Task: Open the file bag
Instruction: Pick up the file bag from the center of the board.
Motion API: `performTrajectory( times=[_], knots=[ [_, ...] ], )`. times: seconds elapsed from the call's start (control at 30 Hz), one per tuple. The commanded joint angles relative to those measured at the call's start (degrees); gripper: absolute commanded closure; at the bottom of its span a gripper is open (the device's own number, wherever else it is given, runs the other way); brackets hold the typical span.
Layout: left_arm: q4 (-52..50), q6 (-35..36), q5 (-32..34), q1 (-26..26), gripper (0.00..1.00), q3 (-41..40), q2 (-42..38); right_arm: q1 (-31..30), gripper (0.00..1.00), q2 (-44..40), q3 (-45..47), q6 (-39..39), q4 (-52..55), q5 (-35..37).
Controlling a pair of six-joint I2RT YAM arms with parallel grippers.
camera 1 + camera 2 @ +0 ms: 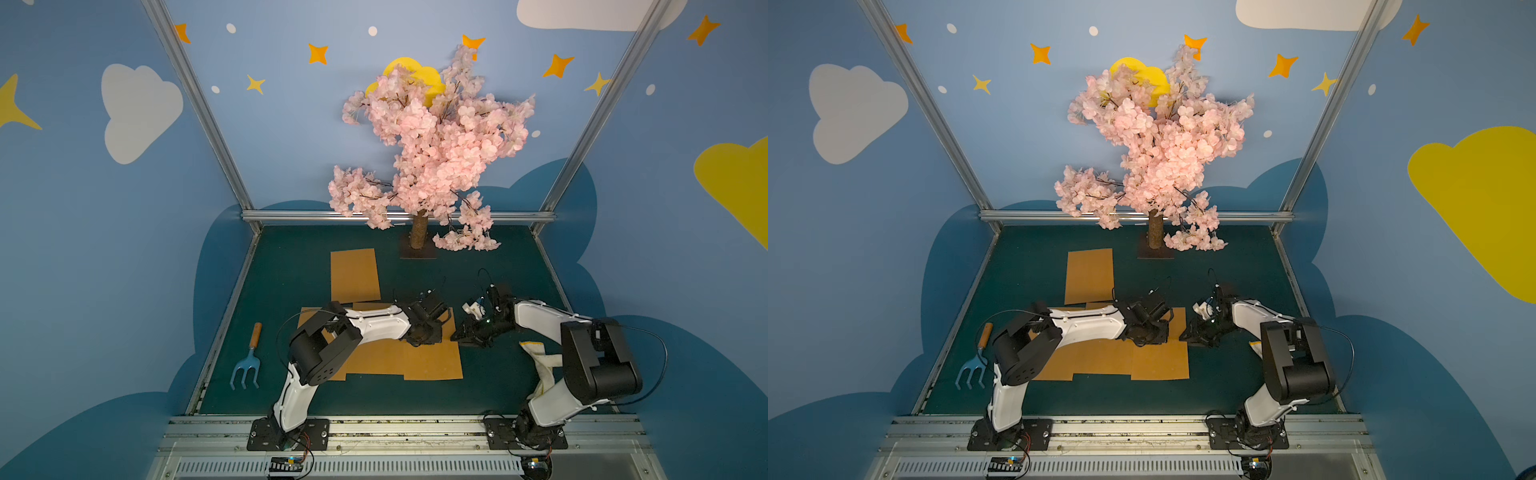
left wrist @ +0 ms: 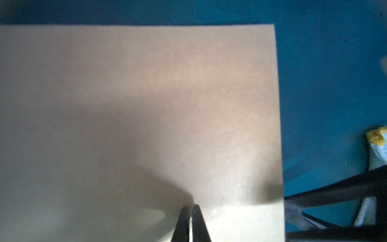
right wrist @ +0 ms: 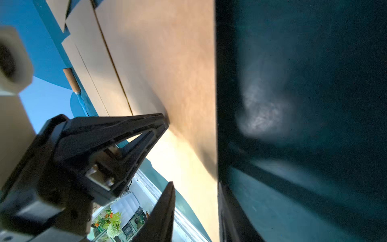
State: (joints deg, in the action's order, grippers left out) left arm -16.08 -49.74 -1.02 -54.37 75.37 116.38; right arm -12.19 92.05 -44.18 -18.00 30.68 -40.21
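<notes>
While left claw (image 2: 191,207), closed, touches file bag (image 2: 146,94), right claw (image 3: 195,186) stands parted astride bag edge.

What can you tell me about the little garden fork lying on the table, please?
The garden fork is a small hand tool with a pale blue three-pronged head and a short light wooden handle. It lies flat on the dark green table near its left edge, handle toward the back, prongs toward the front. Nothing touches it.
</notes>
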Motion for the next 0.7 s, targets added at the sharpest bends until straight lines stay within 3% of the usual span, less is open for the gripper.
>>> performTrajectory(
  times=[0.0,0.2,0.67],
  knots=[
    [-2.7,-0.5,-3.3,-0.6,0.92,-2.3,5.4,-1.5,0.66,1.6,0.2,-0.1,-4.6,-8.5],
    [-2.1,-0.8,-4.1,-0.6,0.92,-2.2,6.3,-1.5,0.71,3.8,0.8,-0.4,-6.9,-9.1],
    [-2.2,-0.9,-4.5,-0.5,0.92,-2.2,6.7,-1.2,0.98,3.8,2.2,-0.6,-10.8,-9.1]
  ],
)
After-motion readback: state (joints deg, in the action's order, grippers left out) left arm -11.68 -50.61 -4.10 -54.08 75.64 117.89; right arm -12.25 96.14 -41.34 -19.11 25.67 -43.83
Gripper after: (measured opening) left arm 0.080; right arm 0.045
